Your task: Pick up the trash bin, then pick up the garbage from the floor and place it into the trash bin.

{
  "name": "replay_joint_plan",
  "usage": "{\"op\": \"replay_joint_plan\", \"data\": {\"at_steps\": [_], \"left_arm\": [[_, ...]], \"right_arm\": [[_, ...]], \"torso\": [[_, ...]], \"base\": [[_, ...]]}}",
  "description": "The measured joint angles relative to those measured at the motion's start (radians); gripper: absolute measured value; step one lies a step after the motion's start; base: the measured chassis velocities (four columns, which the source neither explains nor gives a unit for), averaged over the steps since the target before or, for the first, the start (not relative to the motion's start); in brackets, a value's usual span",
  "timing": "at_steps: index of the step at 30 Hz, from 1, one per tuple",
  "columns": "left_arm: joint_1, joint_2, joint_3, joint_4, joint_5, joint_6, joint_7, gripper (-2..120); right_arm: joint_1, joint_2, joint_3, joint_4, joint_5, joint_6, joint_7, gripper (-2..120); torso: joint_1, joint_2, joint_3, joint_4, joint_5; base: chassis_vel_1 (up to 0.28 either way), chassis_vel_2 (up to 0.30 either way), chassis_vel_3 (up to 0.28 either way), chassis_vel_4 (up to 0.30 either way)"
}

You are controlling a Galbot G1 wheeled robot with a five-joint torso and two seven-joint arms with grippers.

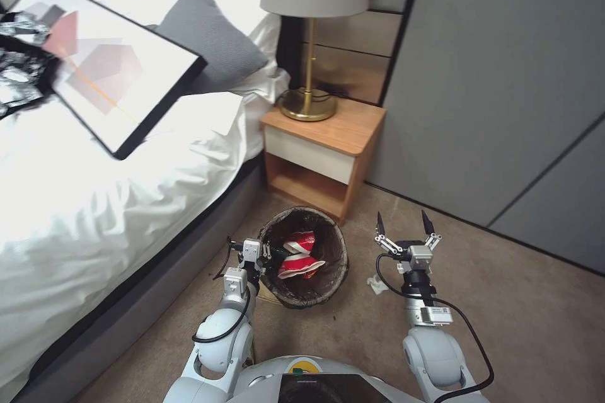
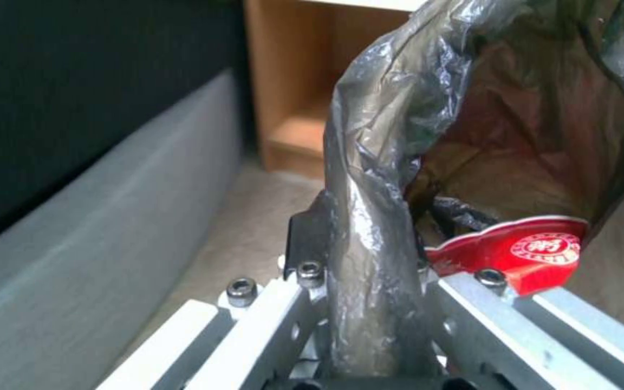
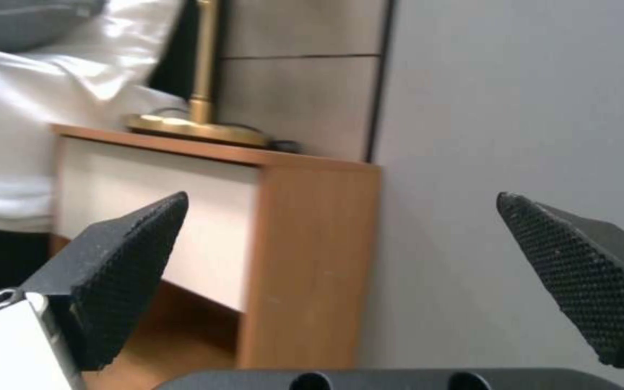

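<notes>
The trash bin (image 1: 332, 269), lined with a dark bag, is in front of the nightstand, with crushed red-and-white paper cups (image 1: 299, 255) inside it. My left gripper (image 1: 268, 253) is shut on the bin's near-left rim; the left wrist view shows its fingers pinching the bagged rim (image 2: 370, 254), a red cup (image 2: 521, 252) just beyond. My right gripper (image 1: 405, 225) is held open above the carpet to the right of the bin, nothing between its fingertips (image 3: 121, 260). A small white scrap of garbage (image 1: 377, 285) lies on the floor below it.
The bed (image 1: 94, 201) with its dark frame runs along the left, close to my left arm. A wooden nightstand (image 1: 321, 151) with a brass lamp (image 1: 312, 44) stands just behind the bin. Grey wardrobe doors (image 1: 504, 94) close off the right. Open carpet (image 1: 535, 327) lies to the right.
</notes>
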Motion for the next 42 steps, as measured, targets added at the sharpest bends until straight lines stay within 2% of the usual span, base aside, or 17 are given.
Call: {"op": "replay_joint_plan", "data": {"at_steps": [5, 16, 23, 27, 32, 33, 36, 37, 39, 42], "left_arm": [[0.0, 0.0, 0.0, 0.0, 0.0, 0.0, 0.0, 0], [0.0, 0.0, 0.0, 0.0, 0.0, 0.0, 0.0, 0], [0.0, 0.0, 0.001, 0.0, 0.0, 0.0, 0.0, 0], [0.0, 0.0, 0.001, 0.0, 0.0, 0.0, 0.0, 0], [0.0, 0.0, 0.001, 0.0, 0.0, 0.0, 0.0, 0], [0.0, 0.0, 0.001, 0.0, 0.0, 0.0, 0.0, 0], [0.0, 0.0, 0.001, 0.0, 0.0, 0.0, 0.0, 0], [0.0, 0.0, 0.001, 0.0, 0.0, 0.0, 0.0, 0], [0.0, 0.0, 0.001, 0.0, 0.0, 0.0, 0.0, 0], [0.0, 0.0, 0.001, 0.0, 0.0, 0.0, 0.0, 0]], "right_arm": [[0.003, 0.0, -0.001, -0.004, -0.001, 0.0, -0.001, 100], [0.006, 0.0, 0.003, -0.011, -0.001, 0.001, -0.005, 100], [0.009, 0.0, 0.019, -0.019, 0.002, -0.001, -0.005, 100], [0.01, -0.002, 0.029, -0.022, 0.002, -0.009, -0.005, 100], [-0.021, -0.017, 0.108, -0.048, -0.009, -0.133, -0.013, 100], [-0.021, -0.017, 0.108, -0.048, -0.009, -0.133, -0.013, 100], [-0.047, -0.033, 0.134, -0.068, 0.012, -0.24, 0.002, 100], [-0.047, -0.033, 0.134, -0.068, 0.012, -0.24, 0.002, 100], [-0.064, -0.046, 0.142, -0.111, 0.05, -0.338, 0.026, 100], [-0.064, -0.052, 0.148, -0.158, 0.06, -0.369, 0.035, 100]], "torso": [[0.0, 0.0, 0.0, -0.0004, 0.0001], [0.0, 0.0, 0.0, 0.0002, 0.0001], [0.0, 0.0, 0.0, -0.0006, 0.0001], [0.0, 0.0, 0.0, -0.0003, 0.0001], [0.0, 0.0, 0.0, -0.0002, 0.0001], [0.0, 0.0, 0.0, -0.0002, 0.0001], [0.0, 0.0, 0.0, -0.0002, 0.0002], [0.0, 0.0, 0.0, -0.0002, 0.0002], [0.0, 0.0, 0.0, -0.0004, 0.0001], [0.0, 0.0, 0.0, -0.0002, 0.0002]], "base": [[0.113, 0.123, 0.104, 0.119], [0.119, 0.119, 0.127, 0.119], [0.03, 0.035, 0.021, 0.022], [0.0, 0.0, 0.0, 0.0], [0.0, 0.0, 0.0, 0.0], [0.0, 0.0, 0.0, 0.0], [0.0, 0.0, 0.0, 0.0], [0.0, 0.0, 0.0, 0.0], [0.0, 0.0, 0.0, 0.0], [0.0, 0.0, 0.0, 0.0]]}}
